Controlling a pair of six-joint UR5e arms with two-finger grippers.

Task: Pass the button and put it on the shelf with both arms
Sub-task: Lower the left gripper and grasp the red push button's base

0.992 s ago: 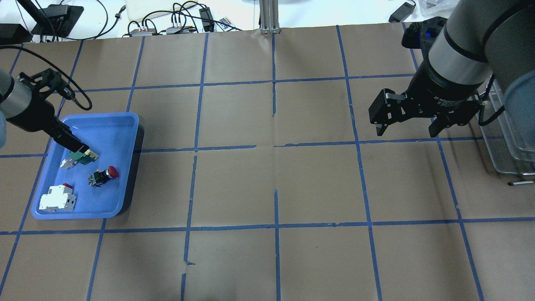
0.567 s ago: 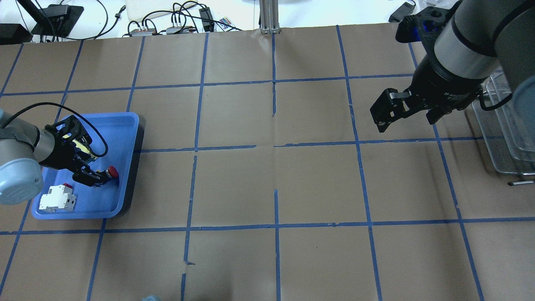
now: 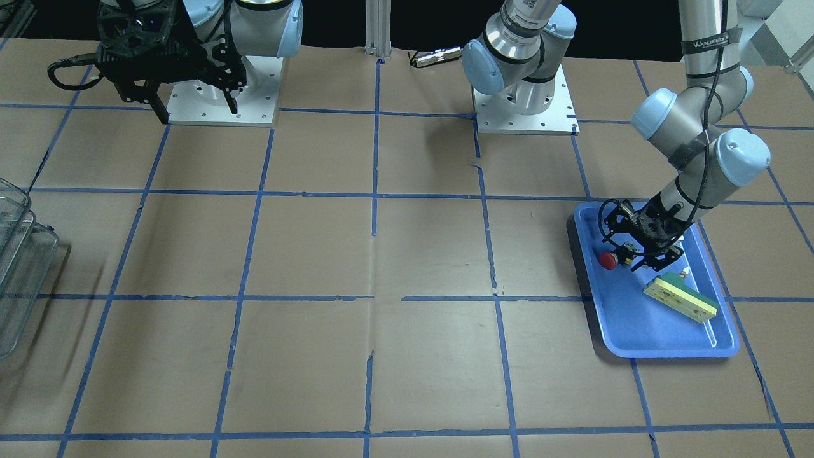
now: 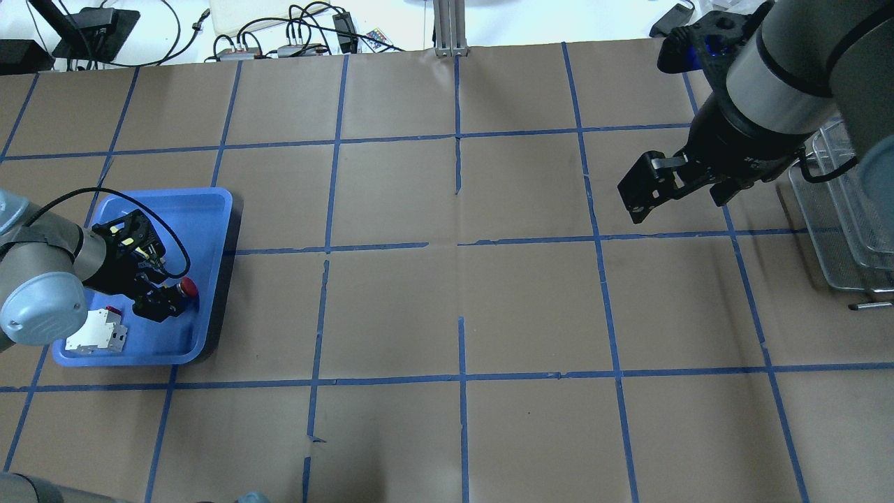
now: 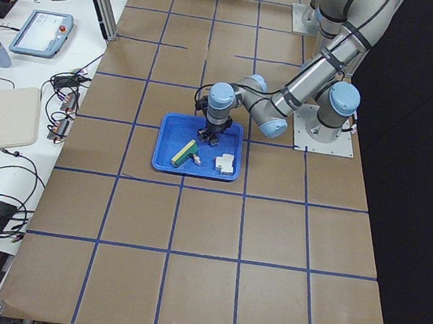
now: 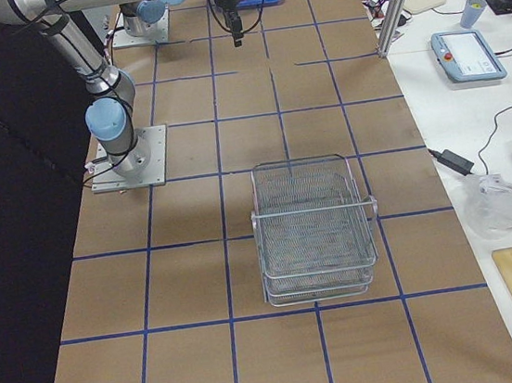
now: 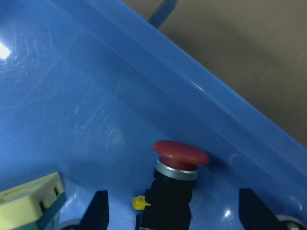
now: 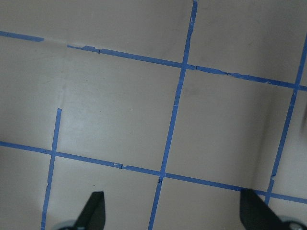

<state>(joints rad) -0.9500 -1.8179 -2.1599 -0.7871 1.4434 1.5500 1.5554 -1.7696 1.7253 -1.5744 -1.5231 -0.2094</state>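
A tabletop covered in brown paper and gridded with blue tape fills the overhead view. At the left of that frame the button lies in a blue tray, with its red cap close to the tray's right-hand wall. The left gripper is low over it with its fingers spread. In the left wrist view one finger stands on each side of the black body, both clear of it. A white block sits in the tray's lower left corner, and a green-and-cream bar lies toward the tray's lower end in the front-facing view. In the upper right of the overhead frame the right gripper hangs above bare paper, fingers apart with nothing between them. The wire-mesh shelf stands at the right edge, well apart from the tray.
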